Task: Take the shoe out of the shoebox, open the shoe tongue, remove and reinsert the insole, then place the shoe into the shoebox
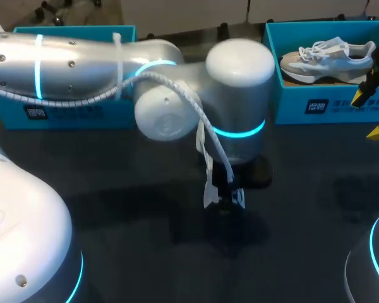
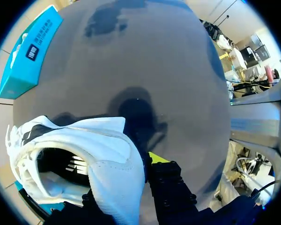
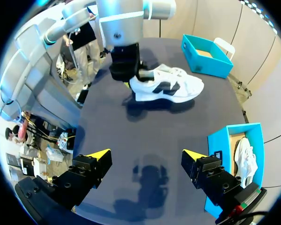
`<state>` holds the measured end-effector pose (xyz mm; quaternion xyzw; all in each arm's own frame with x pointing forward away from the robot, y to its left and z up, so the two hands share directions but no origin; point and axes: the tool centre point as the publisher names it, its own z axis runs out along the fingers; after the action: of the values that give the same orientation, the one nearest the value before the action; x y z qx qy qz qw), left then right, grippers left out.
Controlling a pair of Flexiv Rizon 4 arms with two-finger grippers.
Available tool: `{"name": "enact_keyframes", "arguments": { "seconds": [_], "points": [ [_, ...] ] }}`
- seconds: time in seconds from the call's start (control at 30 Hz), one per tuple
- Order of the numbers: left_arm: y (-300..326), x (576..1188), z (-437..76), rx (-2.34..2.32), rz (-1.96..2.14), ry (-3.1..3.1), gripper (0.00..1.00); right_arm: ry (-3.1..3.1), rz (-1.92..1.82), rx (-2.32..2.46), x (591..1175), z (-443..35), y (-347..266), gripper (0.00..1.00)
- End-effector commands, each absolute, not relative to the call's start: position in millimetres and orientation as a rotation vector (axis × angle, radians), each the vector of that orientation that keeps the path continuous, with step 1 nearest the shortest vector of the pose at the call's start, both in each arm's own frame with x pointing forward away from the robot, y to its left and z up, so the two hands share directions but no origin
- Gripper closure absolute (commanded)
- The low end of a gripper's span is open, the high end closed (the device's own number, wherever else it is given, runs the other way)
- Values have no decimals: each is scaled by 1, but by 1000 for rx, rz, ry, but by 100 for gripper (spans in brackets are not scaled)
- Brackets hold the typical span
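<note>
In the right wrist view a white shoe (image 3: 166, 86) with black side marks sits low over the middle of the dark table. My left gripper (image 3: 131, 77) holds it by its heel. The left wrist view shows that gripper (image 2: 131, 178) shut on the shoe's heel collar (image 2: 107, 159), with the shoe's mouth open beside it and one yellow fingertip (image 2: 157, 158) showing. In the head view my left arm (image 1: 234, 95) hides the shoe. An open blue shoebox (image 1: 69, 107) stands at the back left. My right gripper (image 3: 147, 157) hangs open and empty over the table's right side (image 1: 369, 113).
A second blue shoebox (image 1: 328, 95) at the back right holds another white shoe (image 1: 328, 53); it lies close beside my right gripper (image 3: 234, 154). The left box (image 3: 206, 58) stands beyond the held shoe. A blue box (image 2: 30, 51) shows far ahead of my left gripper.
</note>
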<state>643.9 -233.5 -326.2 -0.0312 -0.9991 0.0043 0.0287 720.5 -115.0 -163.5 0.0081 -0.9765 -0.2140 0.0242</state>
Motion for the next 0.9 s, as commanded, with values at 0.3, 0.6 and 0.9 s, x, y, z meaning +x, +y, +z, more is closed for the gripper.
{"name": "enact_keyframes", "arguments": {
  "seconds": [0.3,0.6,0.9],
  "points": [
    [-207,660,-234,-117,70,-3098,100,-3020,-658,24,722,-164,-115,0],
    [-200,660,-214,-140,69,-3139,100,-3020,-658,24,722,-164,-115,0],
    [-199,659,-212,-154,67,-3155,100,-3020,-658,24,722,-164,-115,0]
  ]
}}
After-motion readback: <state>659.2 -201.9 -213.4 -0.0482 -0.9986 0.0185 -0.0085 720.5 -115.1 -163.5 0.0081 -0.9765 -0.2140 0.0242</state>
